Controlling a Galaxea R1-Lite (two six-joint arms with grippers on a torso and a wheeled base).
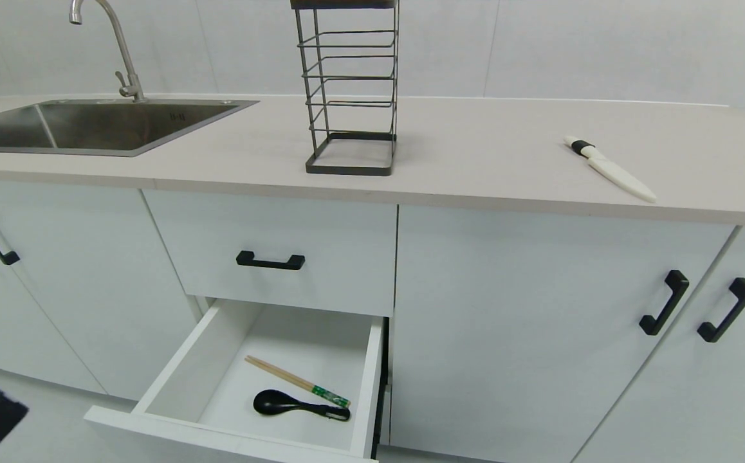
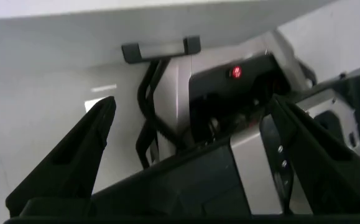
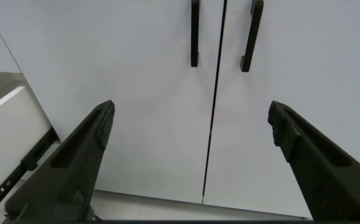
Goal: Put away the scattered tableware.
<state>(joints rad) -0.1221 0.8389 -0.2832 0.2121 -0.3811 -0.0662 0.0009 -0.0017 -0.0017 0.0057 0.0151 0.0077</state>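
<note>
Wire rack (image 1: 350, 90) on counter (image 1: 475, 148), left of knife (image 1: 610, 168); lying diagonally, tip pointing near right. Left gripper (image 2: 192, 106), right gripper (image 3: 190, 107): fingers apart.

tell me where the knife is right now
In the head view the knife lies flat on the countertop on the robot's right, well to the right of the wire rack.

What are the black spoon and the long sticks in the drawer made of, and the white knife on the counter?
The smooth black spoon looks like plastic or melamine: evenly dark and slightly shiny. The pale tan chopsticks look like matt bamboo or wood, with green-printed ends. The white knife with a black band looks like ceramic or plastic, since the blade is white, not metallic.
</note>
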